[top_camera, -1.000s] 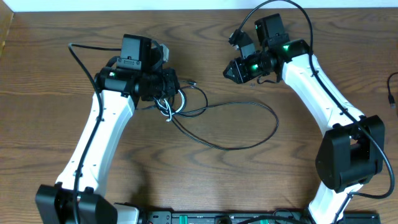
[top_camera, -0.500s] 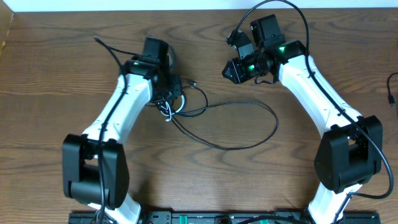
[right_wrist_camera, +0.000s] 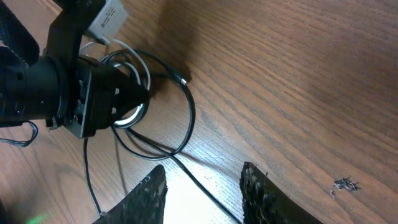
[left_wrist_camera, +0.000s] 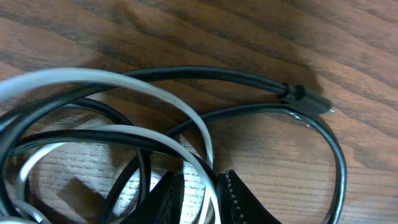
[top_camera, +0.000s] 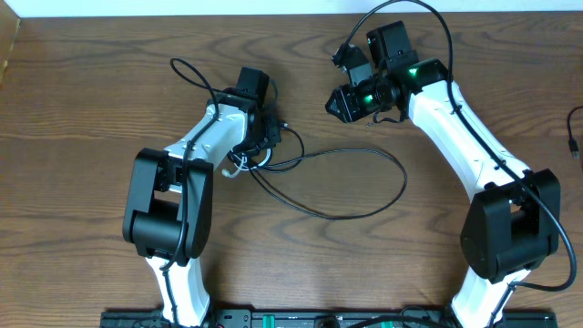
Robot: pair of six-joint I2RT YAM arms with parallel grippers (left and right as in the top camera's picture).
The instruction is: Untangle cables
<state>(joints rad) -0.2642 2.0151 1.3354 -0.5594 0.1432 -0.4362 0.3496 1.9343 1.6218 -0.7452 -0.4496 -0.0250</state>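
Right at the tangle (top_camera: 248, 157), the left gripper (left_wrist_camera: 204, 199) hangs low with its jaws a narrow gap apart. The white cable (left_wrist_camera: 155, 93) runs down between the fingertips (left_wrist_camera: 239, 199). I cannot tell whether they pinch the cord or it lies loose between them.

Just beside the tangle, on the side toward the right arm, the black cable (left_wrist_camera: 205, 73) ends in its small plug (left_wrist_camera: 308, 101), which lies flat on the table (top_camera: 91, 91). White and black cords cross several times under the wrist, so the knot is not open yet.

Farther from the tangle, the black cable trails away in one long slack loop that returns to the knot. Well apart from the tangle, beyond that loop, the right gripper (right_wrist_camera: 204, 180) hovers with its jaws spread and nothing between them.

What has changed is the left arm. A second ago it reached in long from the side. Now it is folded tight, its elbow drawn close, and the wrist has turned over the same spot. The white coil has been nudged a little. The plug, the long loop and the right arm sit where they were. I judge the untangling hardly begun, and the next pull should draw white away from black.
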